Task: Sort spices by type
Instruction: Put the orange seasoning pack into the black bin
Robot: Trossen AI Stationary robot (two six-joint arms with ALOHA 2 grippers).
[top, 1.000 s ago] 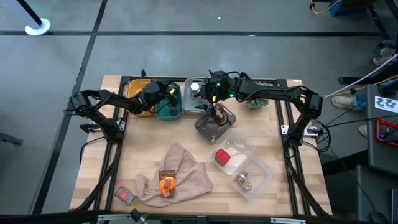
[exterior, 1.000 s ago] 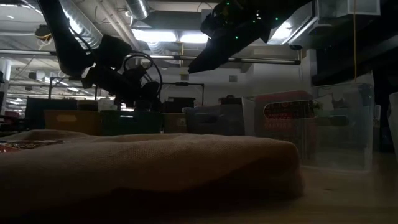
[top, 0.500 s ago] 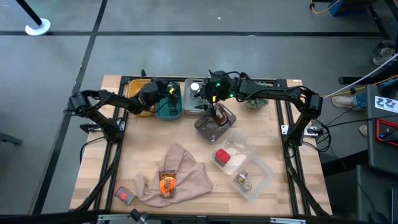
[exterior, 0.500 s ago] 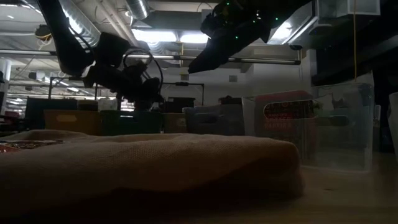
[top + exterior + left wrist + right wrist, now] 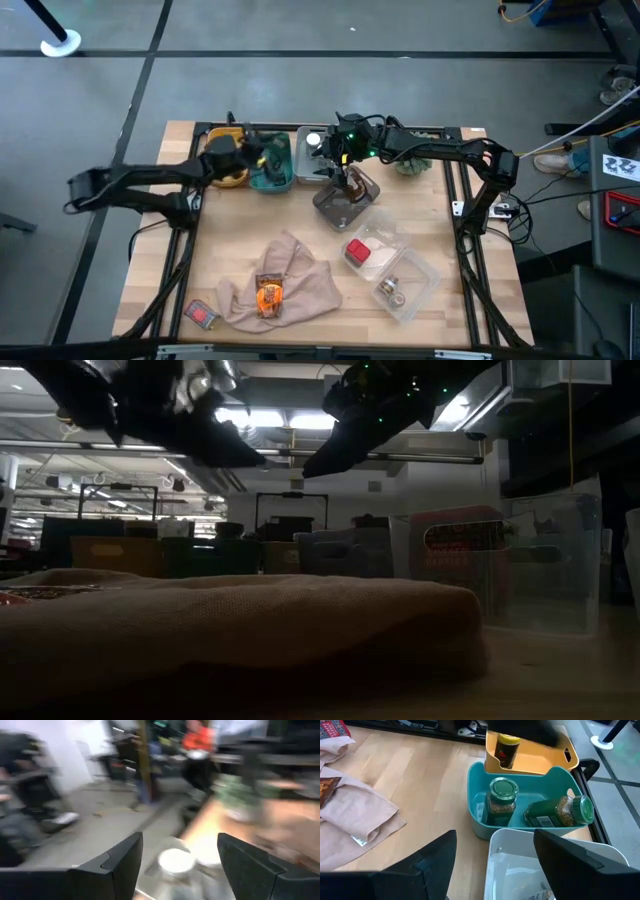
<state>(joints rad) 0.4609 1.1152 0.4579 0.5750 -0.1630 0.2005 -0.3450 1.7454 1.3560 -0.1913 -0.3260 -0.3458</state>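
My left gripper (image 5: 262, 150) (image 5: 177, 870) hangs open and empty above the teal bin (image 5: 272, 172). My right gripper (image 5: 335, 172) (image 5: 495, 870) is open and empty too, beside the white bin (image 5: 312, 148) and over a grey tray (image 5: 345, 200). Two green-capped jars (image 5: 502, 800) (image 5: 560, 812) are in the teal bin (image 5: 480, 820), one upright and one lying on its side. A yellow-capped jar (image 5: 507, 750) stands in the yellow tray (image 5: 560, 757). An orange-brown sachet (image 5: 268, 295) lies on the beige cloth (image 5: 295, 280). One red packet (image 5: 357, 250) and a silver-capped jar (image 5: 390, 291) lie in clear containers.
Another red packet (image 5: 202, 314) lies at the table's near left corner. The green plant ball (image 5: 408, 165) sits at the far edge, partly under my right arm. Bare wood shows left of the cloth and along the right side.
My left gripper has risen quickly from the teal bin and tipped up toward the room, blurring its view, while that arm's elbow has swung out past the table's left edge. My right arm has kept still.
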